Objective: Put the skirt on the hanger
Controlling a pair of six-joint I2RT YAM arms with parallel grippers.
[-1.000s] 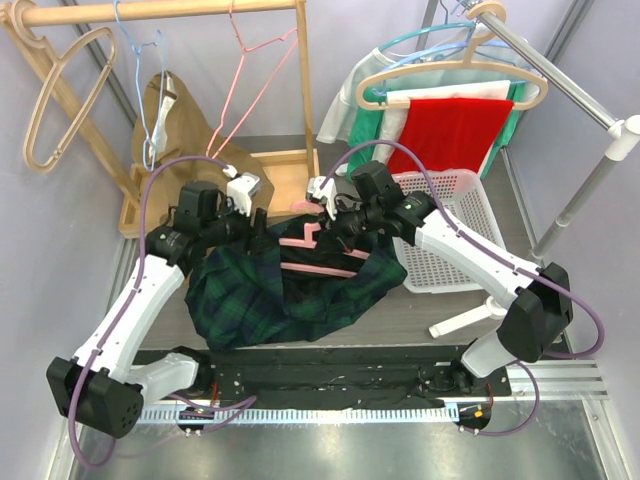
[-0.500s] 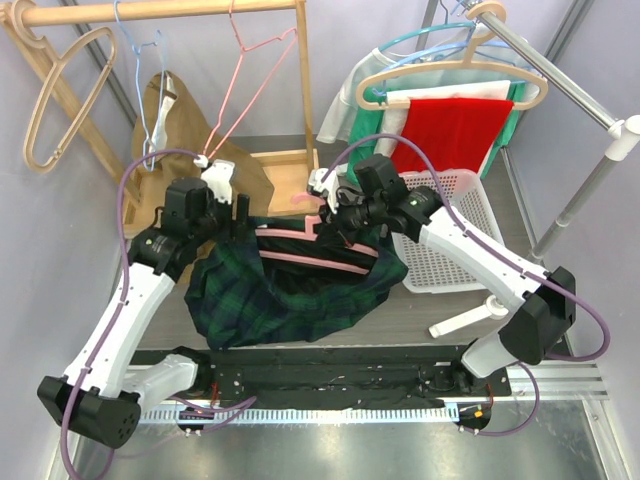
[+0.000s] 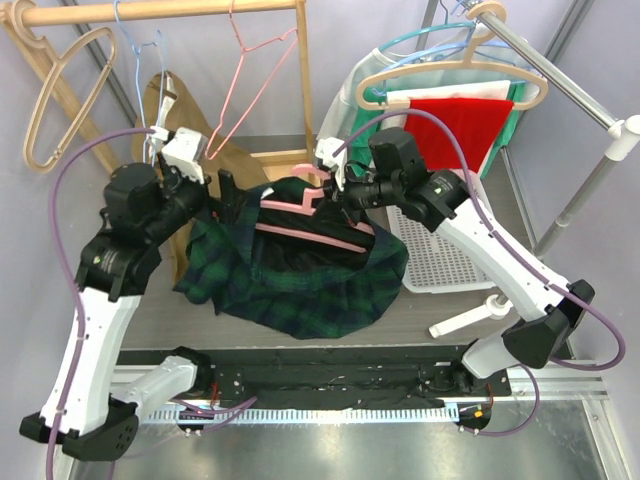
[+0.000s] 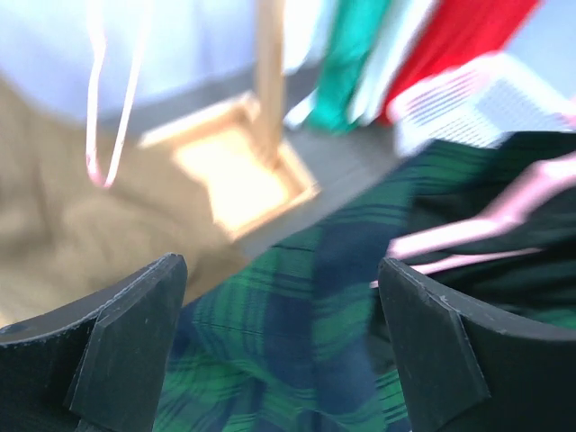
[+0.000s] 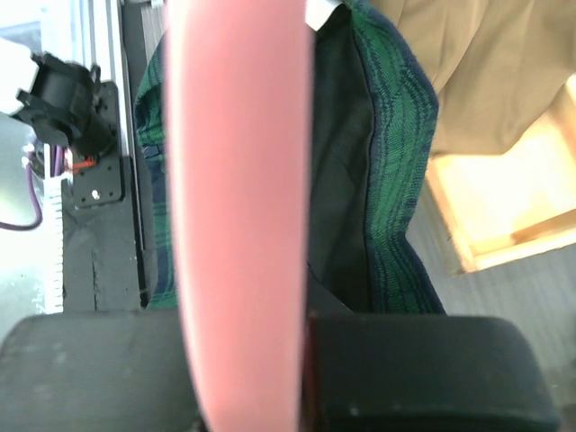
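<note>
The green and navy plaid skirt hangs in the middle with the pink hanger inside its waist. My right gripper is shut on the hanger's top and holds it up. In the right wrist view the pink bar fills the space between the right gripper's closed fingers, with the skirt beside it. My left gripper is open at the skirt's upper left edge. In the left wrist view the left gripper's fingers stand wide apart, the skirt beyond them, touching neither, and the hanger to the right.
A wooden rack with a pink wire hanger, a beige hanger and a tan garment stands behind. A white basket sits at the right, under a metal rail holding a red garment.
My left arm rose and drew back to the left, its jaws now open. My right gripper lifted the hanger, and the skirt came up off the table with it.
</note>
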